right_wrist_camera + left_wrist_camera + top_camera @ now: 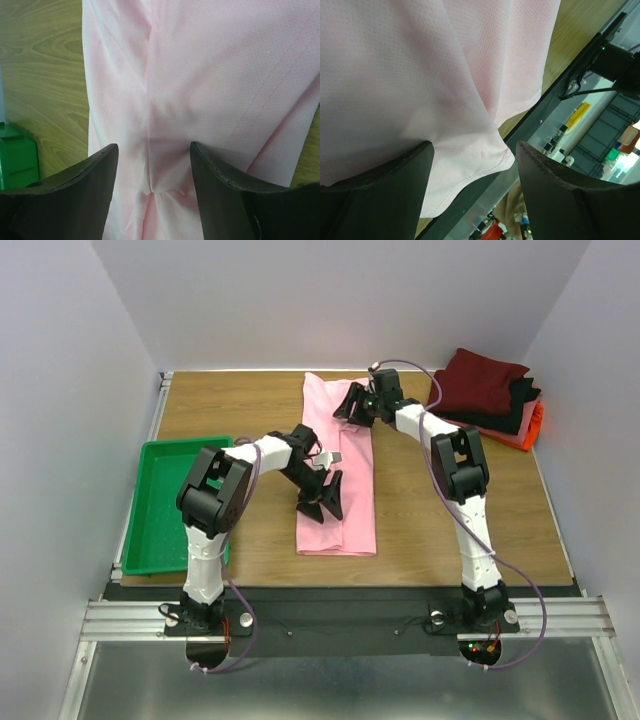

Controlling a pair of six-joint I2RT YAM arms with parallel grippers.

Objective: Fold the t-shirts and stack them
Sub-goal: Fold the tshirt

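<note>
1. You had the pink t-shirt [345, 530] lying flat on the table [230, 410], folded lengthways into a long, narrow strip. It ran from the far side toward the arms' edge.
2. Your left gripper [322, 495] was over the near half of the pink t-shirt, close to its left edge. Its jaws stood wide apart. In the left wrist view the shirt's hemmed corner lay in the gap, and neither of the fingers [375, 200] was pinching it.
3. Your right gripper [355, 405] was at the far end of the pink t-shirt, above its middle. Its jaws were only partly open and held nothing. The right wrist view showed the cloth's lengthwise crease running down between the fingers, ending in a small pucker.
4. The wrist views were too close to the cloth to settle contact. I could not tell whether either gripper's fingertips pressed on it or hung just above it.
5. The finished stack sat to the right of the pink t-shirt's far end, well apart from it. The dark red shirt [482, 380] was on top, the black shirt [505, 412] was under it, and the orange-red shirt [533, 427] showed at the bottom edge.
6. The green tray [150, 540] lay to the left of the pink t-shirt, well apart from it, level with the shirt's near half.
</note>
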